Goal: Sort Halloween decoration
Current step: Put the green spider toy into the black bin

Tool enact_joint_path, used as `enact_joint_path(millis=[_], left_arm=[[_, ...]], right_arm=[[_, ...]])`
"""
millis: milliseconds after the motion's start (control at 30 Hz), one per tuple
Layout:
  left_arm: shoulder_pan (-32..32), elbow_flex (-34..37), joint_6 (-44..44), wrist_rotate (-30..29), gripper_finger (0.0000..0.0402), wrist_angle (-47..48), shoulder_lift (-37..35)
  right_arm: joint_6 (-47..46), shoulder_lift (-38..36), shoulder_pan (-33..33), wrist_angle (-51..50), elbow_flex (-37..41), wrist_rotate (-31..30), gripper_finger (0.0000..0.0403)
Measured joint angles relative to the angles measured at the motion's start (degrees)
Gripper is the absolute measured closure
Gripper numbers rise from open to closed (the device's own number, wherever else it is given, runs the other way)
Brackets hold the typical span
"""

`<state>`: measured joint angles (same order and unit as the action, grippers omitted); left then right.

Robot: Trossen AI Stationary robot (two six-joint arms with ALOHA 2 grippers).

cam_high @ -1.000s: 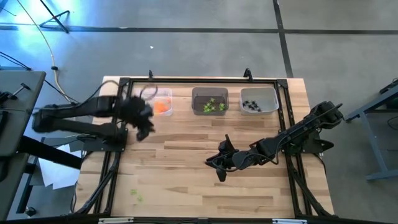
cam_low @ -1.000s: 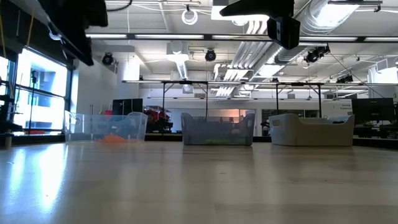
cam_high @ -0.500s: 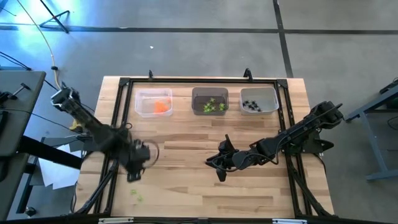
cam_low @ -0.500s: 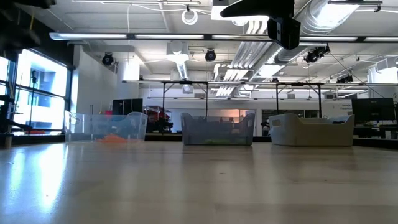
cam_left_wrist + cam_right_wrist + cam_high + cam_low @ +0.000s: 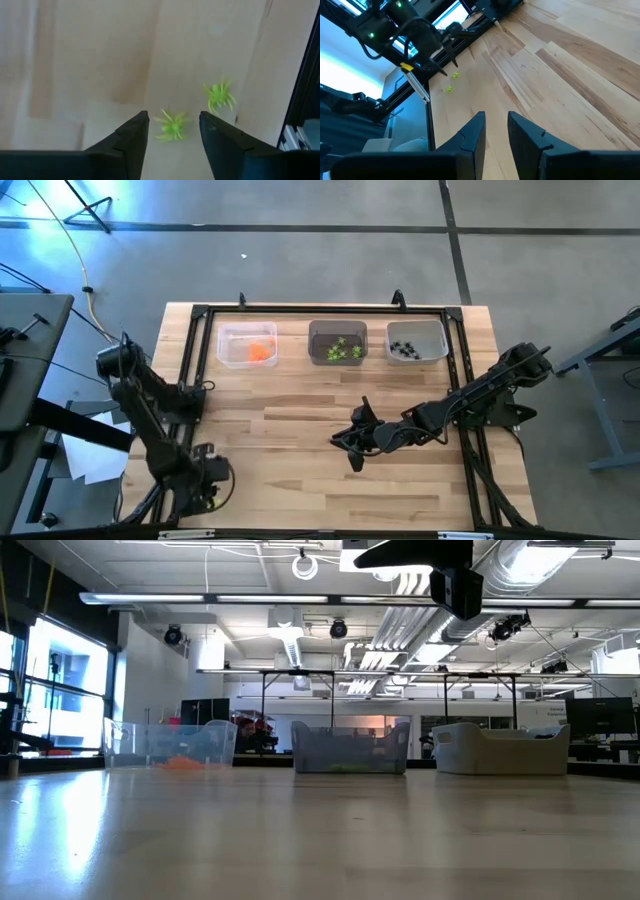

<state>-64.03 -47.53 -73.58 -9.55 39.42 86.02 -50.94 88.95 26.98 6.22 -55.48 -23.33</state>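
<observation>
Left wrist view: two lime-green spider trinkets (image 5: 172, 127) (image 5: 218, 95) lie loose on the wooden desk (image 5: 100, 60), one between the spread fingertips of the left claw (image 5: 173, 125), the other just beside it; nothing is gripped. High view: the left claw (image 5: 205, 483) hangs over the desk's near left corner. Three bins stand in a row along the far edge, holding orange trinkets (image 5: 260, 352), green trinkets (image 5: 340, 350) and black spiders (image 5: 403, 348). The right claw (image 5: 345, 442) waits mid-desk, its fingers narrowly parted and empty.
</observation>
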Motion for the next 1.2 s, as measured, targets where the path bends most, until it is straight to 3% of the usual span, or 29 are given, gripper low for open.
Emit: enact_joint_path(millis=[200,500,800,933,1200], left_arm=[[-2.8,0.0,-4.8,1.8,0.0214,-3.5,3.7],[-4.1,-0.3,-2.8,1.4,0.0217,-4.5,9.4],[-4.2,-0.3,-2.8,-1.4,0.0220,-1.8,10.1],[-4.2,-0.2,-2.8,-1.6,0.0252,-1.2,10.2],[-4.1,-0.1,-2.9,-1.7,0.0386,-0.1,10.2]], right_arm=[[0.0,0.0,0.0,0.0,0.0,0.0,0.0324],[0.0,0.0,0.0,0.0,0.0,0.0,0.0324],[0.0,0.0,0.0,0.0,0.0,0.3,0.0324],[0.0,0.0,0.0,0.0,0.0,0.3,0.0324],[0.0,0.0,0.0,0.0,0.0,0.2,0.0324]])
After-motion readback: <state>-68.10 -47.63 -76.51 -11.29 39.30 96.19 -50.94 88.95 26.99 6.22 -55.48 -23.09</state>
